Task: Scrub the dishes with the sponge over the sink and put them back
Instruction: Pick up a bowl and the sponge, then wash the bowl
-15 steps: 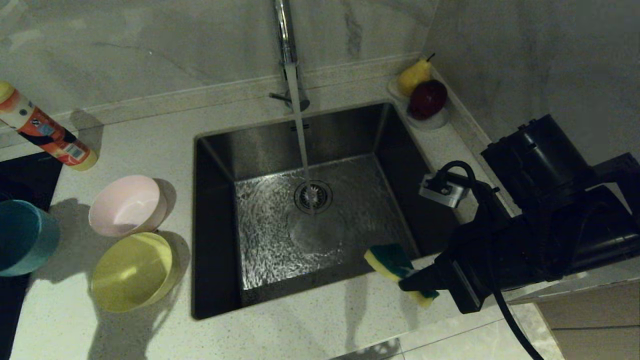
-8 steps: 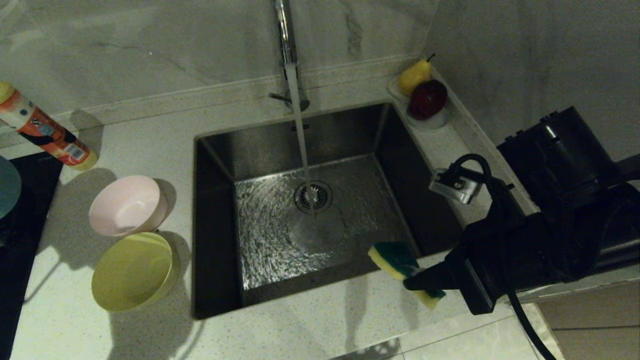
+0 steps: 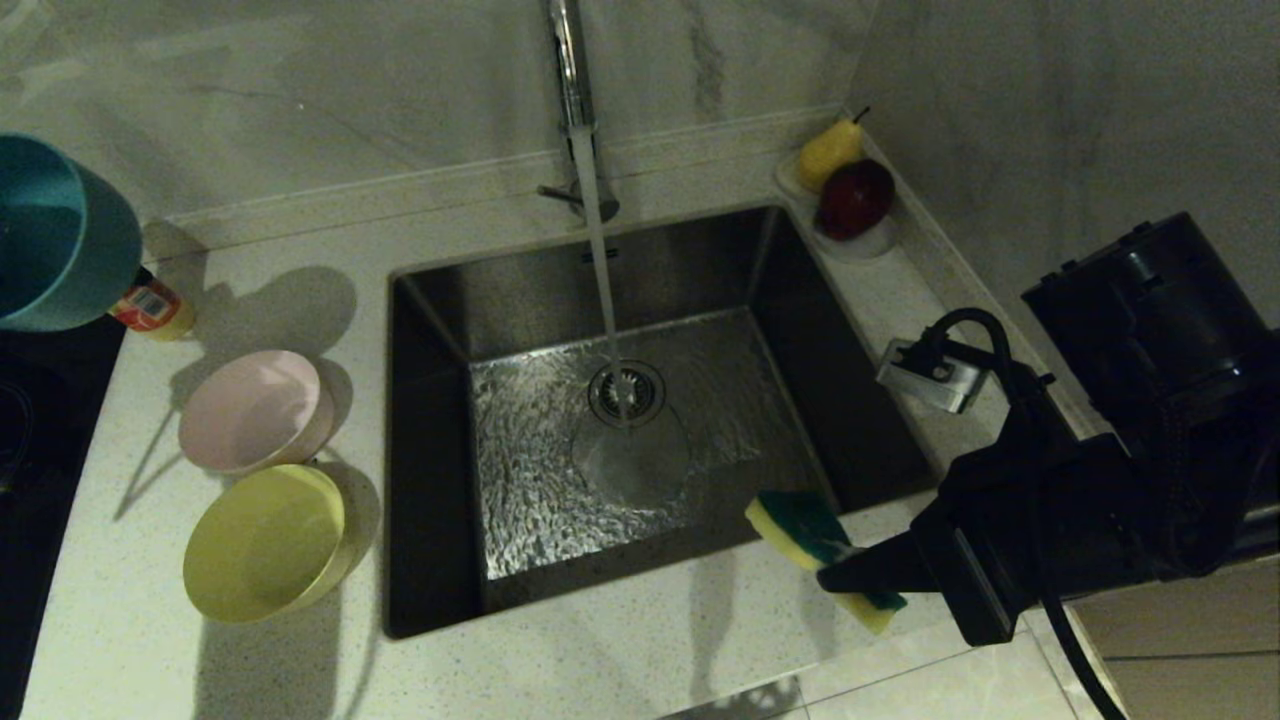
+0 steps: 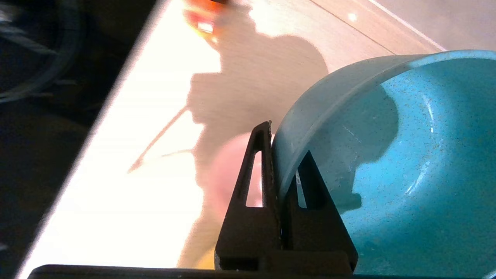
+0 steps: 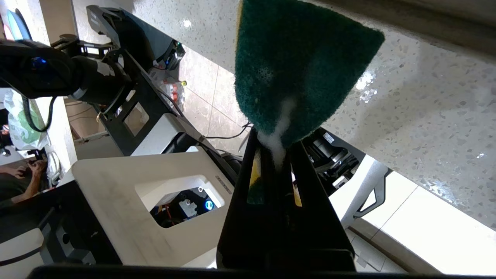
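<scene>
Blue bowl lifted in left claw; sponge held in right claw at the sink's front edge.

Left claw (image 4: pixel 279 155) is clamped on the rim of the blue bowl (image 3: pixel 55 235), held above the tabletop (image 3: pixel 300 250). The pink bowl (image 3: pixel 250 410) and yellow bowl (image 3: pixel 265 540) sit on the tabletop below it. Right claw (image 5: pixel 276 155) pinches the sponge (image 3: pixel 815 550), green face up, just beside the sink (image 3: pixel 440 320); water runs from the tap (image 3: pixel 572 90).
</scene>
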Controlling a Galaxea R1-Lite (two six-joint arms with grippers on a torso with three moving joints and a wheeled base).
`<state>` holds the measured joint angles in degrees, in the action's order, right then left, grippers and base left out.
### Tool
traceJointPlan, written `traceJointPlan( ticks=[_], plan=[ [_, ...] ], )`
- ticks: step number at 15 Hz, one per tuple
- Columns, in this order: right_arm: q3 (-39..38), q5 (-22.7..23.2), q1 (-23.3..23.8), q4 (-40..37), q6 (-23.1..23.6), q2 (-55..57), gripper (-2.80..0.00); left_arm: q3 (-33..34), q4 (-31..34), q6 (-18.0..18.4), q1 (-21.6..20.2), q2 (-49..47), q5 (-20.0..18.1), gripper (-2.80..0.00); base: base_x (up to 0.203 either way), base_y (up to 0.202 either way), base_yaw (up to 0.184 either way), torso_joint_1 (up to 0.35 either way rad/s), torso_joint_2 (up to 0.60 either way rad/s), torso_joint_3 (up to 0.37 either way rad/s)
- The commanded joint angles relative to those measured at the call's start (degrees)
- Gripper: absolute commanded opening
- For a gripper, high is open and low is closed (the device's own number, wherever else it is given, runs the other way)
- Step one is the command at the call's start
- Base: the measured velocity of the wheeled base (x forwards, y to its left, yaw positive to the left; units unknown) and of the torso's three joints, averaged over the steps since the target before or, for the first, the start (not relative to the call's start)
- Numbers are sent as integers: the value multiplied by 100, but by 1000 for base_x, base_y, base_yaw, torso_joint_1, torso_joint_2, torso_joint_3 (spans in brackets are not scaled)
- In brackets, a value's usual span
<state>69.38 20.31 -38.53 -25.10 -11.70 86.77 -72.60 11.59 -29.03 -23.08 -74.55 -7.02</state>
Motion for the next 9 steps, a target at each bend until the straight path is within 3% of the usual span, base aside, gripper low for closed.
traceJointPlan(
  ticks=[1, 3, 9],
  plan=[
    [-14, 20, -6, -12, -7, -68, -280, -211, 5, -64, 1046, -376, 661, -280, 0, 0, 0, 0, 0, 0],
    [-12, 119, -5, -12, 24, -122, -280, -335, 22, -92, 1910, -625, 1263, -280, 0, 0, 0, 0, 0, 0],
    [51, 123, 0, -4, 54, -315, -280, -848, 37, -260, 3691, -1621, 2222, -280, 0, 0, 0, 0, 0, 0]
  ],
)
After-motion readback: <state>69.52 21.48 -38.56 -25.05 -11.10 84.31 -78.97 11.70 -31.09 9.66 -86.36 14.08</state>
